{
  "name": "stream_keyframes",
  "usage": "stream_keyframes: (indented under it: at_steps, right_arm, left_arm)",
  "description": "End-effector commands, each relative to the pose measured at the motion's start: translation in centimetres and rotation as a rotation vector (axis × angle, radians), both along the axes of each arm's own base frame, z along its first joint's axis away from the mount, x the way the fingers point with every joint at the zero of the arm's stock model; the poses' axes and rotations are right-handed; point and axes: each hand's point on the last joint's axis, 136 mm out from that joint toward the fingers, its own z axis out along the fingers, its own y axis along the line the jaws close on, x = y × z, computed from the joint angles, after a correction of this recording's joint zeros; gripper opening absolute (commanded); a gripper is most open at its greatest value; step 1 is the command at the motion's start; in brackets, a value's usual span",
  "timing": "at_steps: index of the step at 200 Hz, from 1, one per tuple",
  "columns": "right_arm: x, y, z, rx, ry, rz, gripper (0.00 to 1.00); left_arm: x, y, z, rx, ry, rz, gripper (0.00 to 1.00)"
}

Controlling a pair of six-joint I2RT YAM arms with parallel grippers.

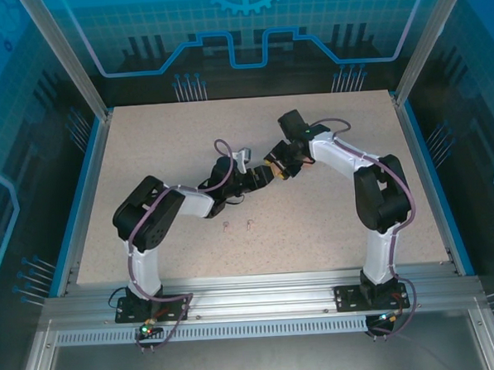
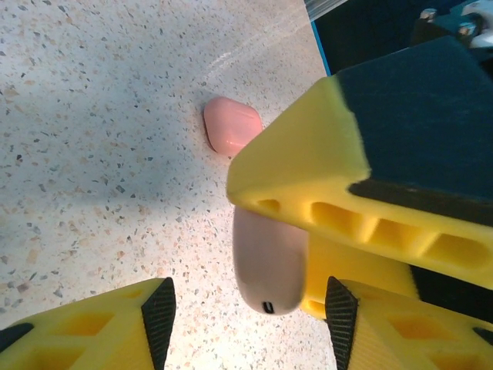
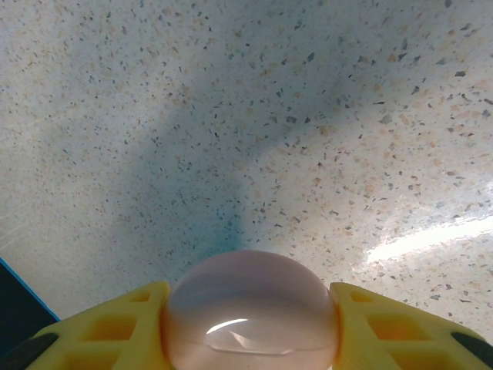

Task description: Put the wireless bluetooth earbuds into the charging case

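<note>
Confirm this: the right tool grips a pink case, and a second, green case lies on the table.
Not quite: the second case on the table is pink, not green, as the left wrist view shows. The right tool does grip a pink case.

Overhead view: the desk [image 1: 332, 222] is brightly and evenly lit from above, and its surround is dim and blue. Shadows are short and soft, and the picture is sharp. Left wrist view: a bluish, soft-edged shadow crosses the desk, a pale glare streak lies toward the top right, and the near fingers [image 2: 77, 335] are blurred. Right wrist view: a broad soft shadow, a white glare band at right, and a glint on the softly focused case [image 3: 250, 308].
</note>
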Motion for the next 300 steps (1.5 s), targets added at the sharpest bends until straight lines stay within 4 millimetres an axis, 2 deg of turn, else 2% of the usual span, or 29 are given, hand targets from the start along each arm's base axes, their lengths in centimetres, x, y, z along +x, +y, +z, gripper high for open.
stream_keyframes:
  at_steps: [1, 60, 107, 176, 233, 243, 264, 278, 300]
  right_arm:
    - [0.3, 0.5, 2.1, 0.047, -0.034, -0.003, 0.45]
    - [0.1, 1.0, 2.0, 0.051, -0.030, 0.004, 0.45]
    - [0.1, 1.1, 2.1, 0.050, -0.033, 0.005, 0.44]
    - [-0.2, 1.4, 1.9, 0.050, -0.030, 0.014, 0.44]
    - [-0.4, 1.6, 2.1, 0.056, -0.032, 0.021, 0.45]
    - [-0.5, 1.6, 2.2, 0.057, -0.034, 0.021, 0.47]
    - [-0.4, 1.3, 3.0, 0.061, -0.054, 0.013, 0.66]
    - [0.5, 0.4, 4.5, 0.073, -0.100, -0.010, 0.75]
    - [2.1, -2.1, 8.2, 0.084, -0.204, -0.040, 0.80]
  left_arm:
    - [1.1, -0.8, 1.4, -0.021, -0.068, 0.010, 0.55]
    - [1.8, -1.1, 1.6, -0.037, -0.086, 0.044, 0.48]
    - [2.1, -1.2, 1.7, -0.054, -0.089, 0.060, 0.37]
    - [2.3, -1.5, 1.6, -0.059, -0.094, 0.063, 0.32]
    - [2.3, -1.7, 1.6, -0.059, -0.095, 0.069, 0.15]
    - [2.3, -1.7, 1.5, -0.058, -0.094, 0.067, 0.12]
    - [2.1, -1.6, 1.3, -0.058, -0.088, 0.064, 0.07]
    - [1.7, -1.5, 1.3, -0.059, -0.082, 0.059, 0.04]
    - [0.5, -1.1, 1.8, -0.053, -0.081, 0.037, 0.00]
